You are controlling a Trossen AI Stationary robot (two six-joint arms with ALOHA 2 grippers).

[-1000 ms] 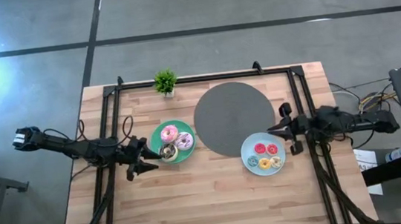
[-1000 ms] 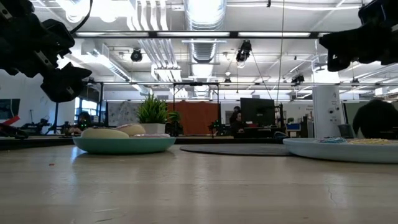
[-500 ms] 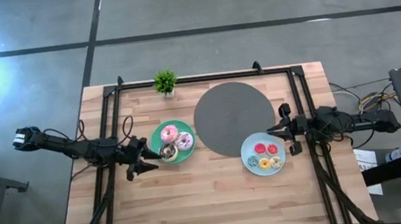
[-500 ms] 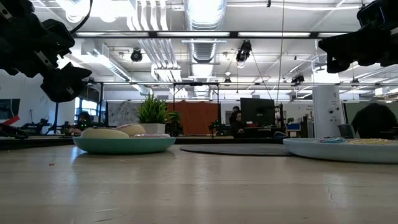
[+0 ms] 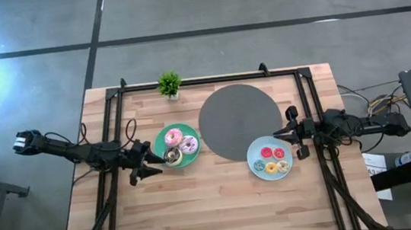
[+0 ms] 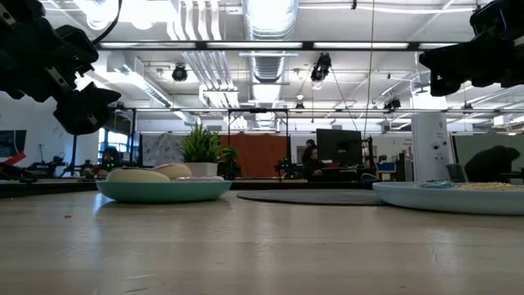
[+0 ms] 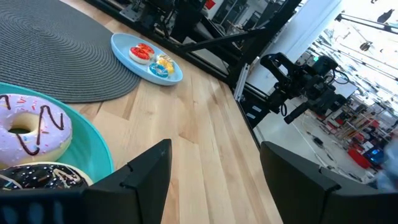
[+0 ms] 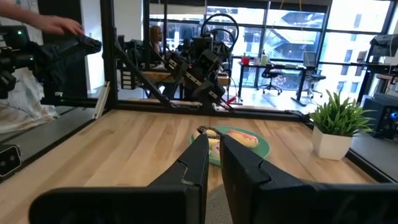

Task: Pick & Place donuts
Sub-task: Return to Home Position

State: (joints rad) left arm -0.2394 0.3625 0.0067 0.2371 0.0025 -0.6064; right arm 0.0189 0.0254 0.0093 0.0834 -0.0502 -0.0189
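The light wooden table point(image 5: 216, 213) carries two plates, one on each side of a dark grey round mat point(image 5: 240, 121). The green round plate point(image 5: 159, 138) lies at the mat's left edge and holds the three larger toy rings, packed close together. The pink donut point(image 5: 173, 139) sits towards the rear, the lavender donut point(image 5: 189, 143) with dark drizzle on the mat side, and the dark chocolate donut point(image 5: 172, 156) at the front. The light-blue round plate point(image 5: 256, 163) lies at the mat's front right edge and holds the mini donuts point(image 5: 273, 159) — two red rings to the rear, a yellow one and others in front. The other colours are blue and cream-white in the high view. The left gripper point(image 5: 153, 159) hovers just beside the left rim of the green round plate, above the table surface, with its fingers partly open and holding nothing. The right gripper point(image 5: 276, 133) hangs over the mat's right edge, just behind the light-blue round plate and likewise clear of the table. Its fingers are drawn together with only a thin slit between them — nothing is clamped. A small green potted plant point(image 5: 169, 83) stands at the table's rear edge, behind the green round plate. In the right wrist view a person's hand point(image 8: 59, 25) shows in the room beyond the table.
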